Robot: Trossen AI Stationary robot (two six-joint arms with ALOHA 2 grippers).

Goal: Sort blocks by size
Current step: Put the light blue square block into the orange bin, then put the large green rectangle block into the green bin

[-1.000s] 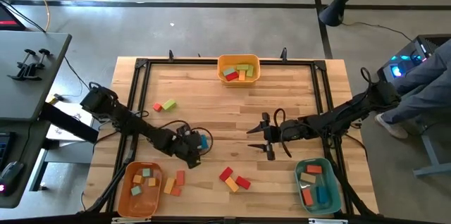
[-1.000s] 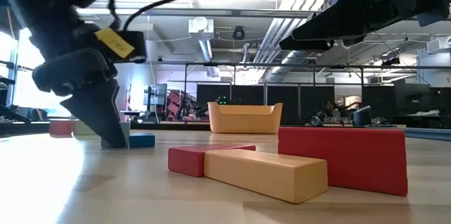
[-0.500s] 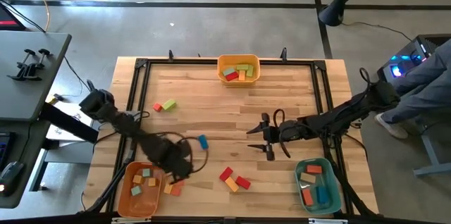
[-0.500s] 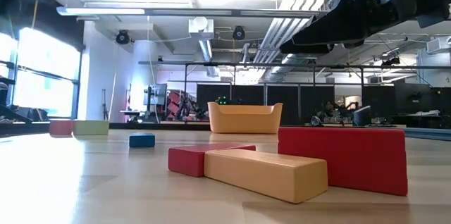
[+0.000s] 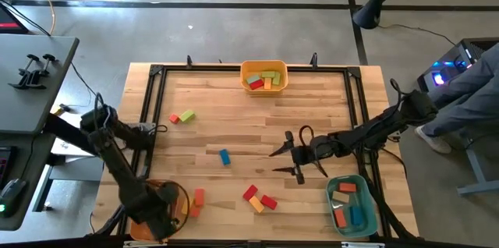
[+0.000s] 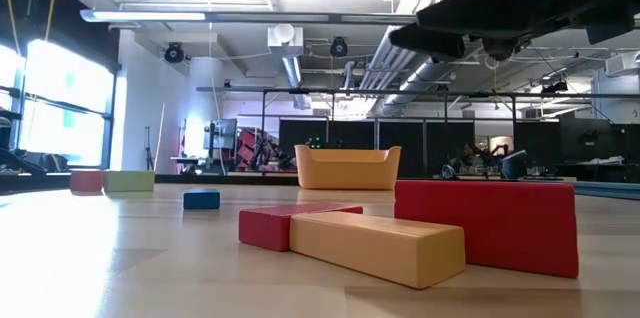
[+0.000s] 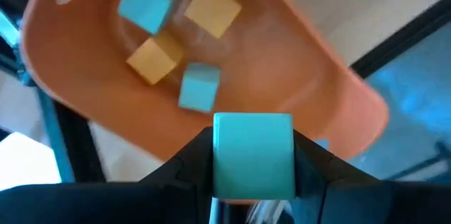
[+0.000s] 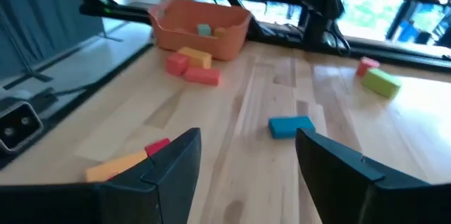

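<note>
left gripper (image 7: 252,171) clamped on a teal cube (image 7: 252,155), poised over the orange bin (image 7: 310,97). right gripper (image 5: 279,161) spread wide and empty, above mid-table.

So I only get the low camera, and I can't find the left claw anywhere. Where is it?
Observer: The left claw hangs over the orange bin, at a table corner on the left arm's side.
Operator: Is it holding anything?
Observer: Yes, a teal cube, pinched between its two fingers.
Operator: Is the bin empty?
Observer: No, small teal and yellow cubes already lie inside it.
</note>
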